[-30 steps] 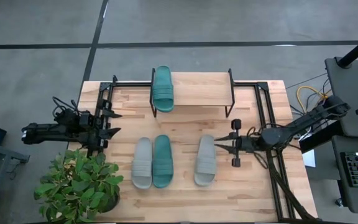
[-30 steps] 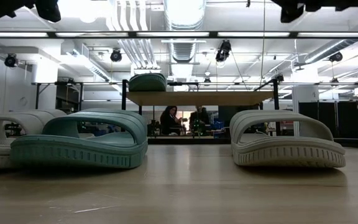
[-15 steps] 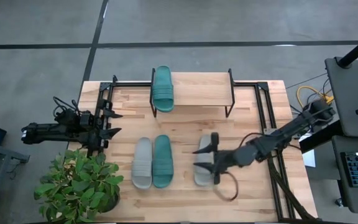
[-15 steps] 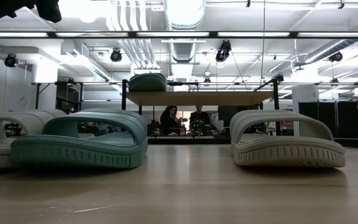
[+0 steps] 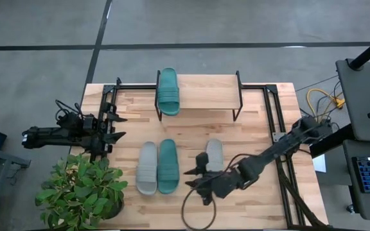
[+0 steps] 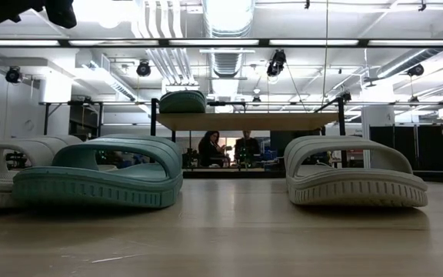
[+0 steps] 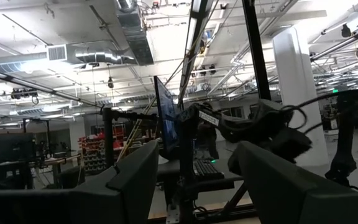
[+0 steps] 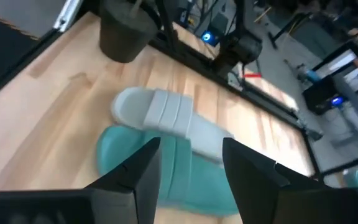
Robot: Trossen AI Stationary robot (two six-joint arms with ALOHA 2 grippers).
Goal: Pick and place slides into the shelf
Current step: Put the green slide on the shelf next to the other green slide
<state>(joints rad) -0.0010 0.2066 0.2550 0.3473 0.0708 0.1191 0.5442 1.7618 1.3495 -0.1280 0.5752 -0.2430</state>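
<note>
A large workshop hall with ceiling ducts and strip lights lay behind the wooden table (image 5: 262, 102), and two people sat far back in the room, seen under the shelf in the low view.

The shelf (image 5: 204, 93) stood at the table's far edge, midway along it. One teal slide (image 5: 167, 91) lay on its plank top at the left end. Three slides were on the table toward the near edge: a grey slide (image 5: 147, 168) and a second teal slide (image 5: 167, 166) touching side by side, and another grey slide (image 5: 214, 153) near them on the right, partly covered by the right arm.

The right arm reached in from the table's right edge, stretched low and diagonally toward the near edge, and the right gripper (image 5: 196, 179) hovered between the second teal slide and the other grey slide. Its fingers (image 8: 143, 171) stood apart, holding nothing, and its wrist camera looked down on the teal and grey pair.

The left arm lay level beyond the table's left edge, beside a potted plant (image 5: 82, 189) at the near left corner. The left gripper (image 5: 115, 127) pointed across the table, jaws spread and empty.
</note>
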